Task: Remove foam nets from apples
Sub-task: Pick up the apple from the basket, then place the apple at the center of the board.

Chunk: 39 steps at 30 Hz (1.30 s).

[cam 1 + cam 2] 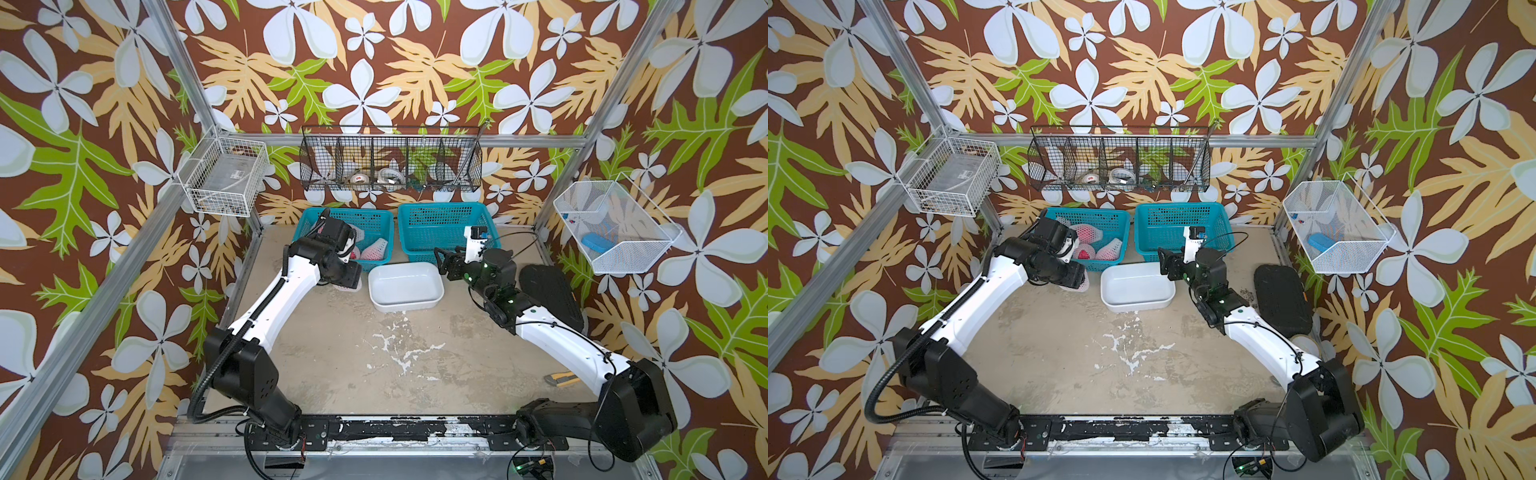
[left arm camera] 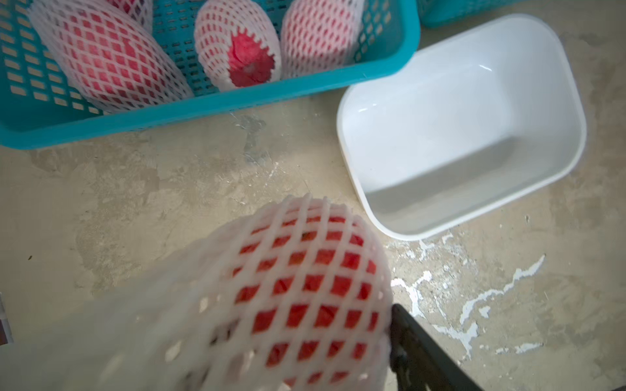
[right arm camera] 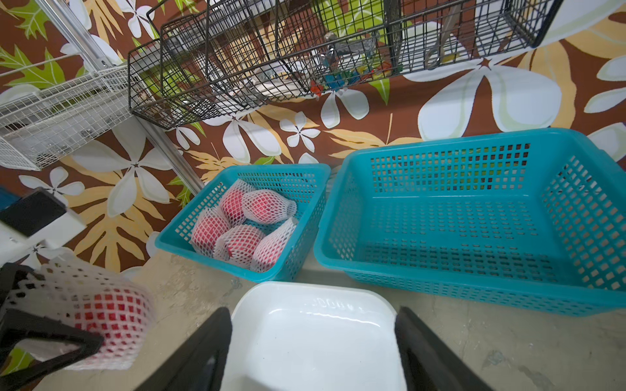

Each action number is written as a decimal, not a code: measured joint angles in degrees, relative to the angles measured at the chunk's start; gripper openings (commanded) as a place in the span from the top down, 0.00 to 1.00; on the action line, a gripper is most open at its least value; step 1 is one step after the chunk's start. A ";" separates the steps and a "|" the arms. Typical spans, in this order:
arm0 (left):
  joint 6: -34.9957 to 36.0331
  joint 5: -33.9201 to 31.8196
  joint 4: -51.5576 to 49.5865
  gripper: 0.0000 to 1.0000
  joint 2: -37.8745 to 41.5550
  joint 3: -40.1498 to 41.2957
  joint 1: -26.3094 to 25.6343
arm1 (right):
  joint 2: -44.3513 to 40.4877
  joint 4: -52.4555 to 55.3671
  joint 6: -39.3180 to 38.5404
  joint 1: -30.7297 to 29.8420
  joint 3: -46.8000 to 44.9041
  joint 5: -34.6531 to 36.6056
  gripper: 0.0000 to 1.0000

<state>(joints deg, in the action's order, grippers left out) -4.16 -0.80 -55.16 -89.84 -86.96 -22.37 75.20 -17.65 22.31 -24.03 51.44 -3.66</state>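
My left gripper (image 3: 67, 304) is shut on an apple in its foam net (image 2: 288, 294), a red fruit under white mesh. It hangs well above the table, left of the white tub (image 1: 405, 307). One black finger (image 2: 410, 342) presses the net's side; the other is hidden behind the net. Under the left wrist in a top view only a bit of that net (image 1: 349, 289) shows. Several more netted apples (image 3: 237, 233) lie in the left teal basket (image 1: 353, 212). My right gripper (image 3: 313, 338) is open and holds nothing, above the tub's right end.
An empty, larger teal basket (image 1: 444, 208) stands right of the apple basket. A black pad (image 1: 548, 295) and a yellow utility knife (image 1: 561, 379) lie at the table's right side. Wire baskets (image 1: 390, 162) hang on the back and side walls.
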 measured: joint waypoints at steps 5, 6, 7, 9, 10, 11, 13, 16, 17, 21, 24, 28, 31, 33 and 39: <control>0.02 -0.66 -1.27 0.28 0.20 5.75 -6.86 | -2.67 1.64 -0.09 0.00 -2.93 1.11 0.21; 0.02 -0.70 -1.81 0.29 -0.33 7.26 -7.67 | -2.97 1.84 -0.11 0.00 -3.52 1.36 0.21; 0.00 -0.63 -2.32 0.29 -0.72 8.83 -8.55 | -3.26 1.99 -0.15 0.00 -4.20 1.73 0.21; 0.00 -0.57 -3.41 0.29 -0.90 11.19 -10.78 | -3.85 1.90 -0.26 0.00 -5.79 2.27 0.21; 0.02 0.04 -3.82 0.29 -0.92 11.50 -12.09 | -4.04 1.79 -0.26 0.00 -6.62 2.32 0.22; 0.00 0.87 -3.96 0.28 -1.05 11.39 -13.55 | -4.17 1.79 -0.26 0.00 -7.37 2.51 0.21; 0.00 1.36 -3.98 0.28 -1.84 10.58 -15.63 | -4.17 1.75 -0.28 0.00 -8.31 2.60 0.21; -0.20 1.05 -3.43 0.28 -3.89 8.96 -16.20 | -4.17 1.20 -0.35 0.00 -8.98 2.93 0.22; -0.42 0.74 -2.60 0.28 -4.74 8.61 -16.46 | -4.17 0.96 -0.48 0.00 -9.09 3.34 0.22; -1.29 0.17 0.07 0.28 -9.75 5.99 -19.28 | -4.83 0.15 -1.05 0.00 -9.73 4.57 0.22; -1.64 -1.11 1.88 0.27 -14.93 3.10 -21.14 | -5.88 -0.66 -1.57 0.00 -10.64 6.03 0.22; -1.84 -2.19 2.80 0.25 -19.47 0.79 -23.19 | -6.32 -1.20 -1.79 0.00 -11.15 7.52 0.21; -2.05 -2.40 2.86 0.23 -21.24 -0.35 -24.39 | -6.27 -1.20 -1.86 0.00 -11.34 8.20 0.21; -2.08 -2.38 2.93 0.17 -21.92 -1.05 -24.96 | -6.12 -1.25 -1.99 0.00 -11.34 8.55 0.21; -2.05 -2.36 2.82 0.05 -22.05 -1.40 -25.11 | -5.70 -1.22 -2.21 0.00 -11.34 8.61 0.21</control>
<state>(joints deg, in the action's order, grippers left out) -6.22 -3.16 -52.34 -111.90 -88.36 -47.48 69.49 -18.87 20.10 -24.03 40.10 4.95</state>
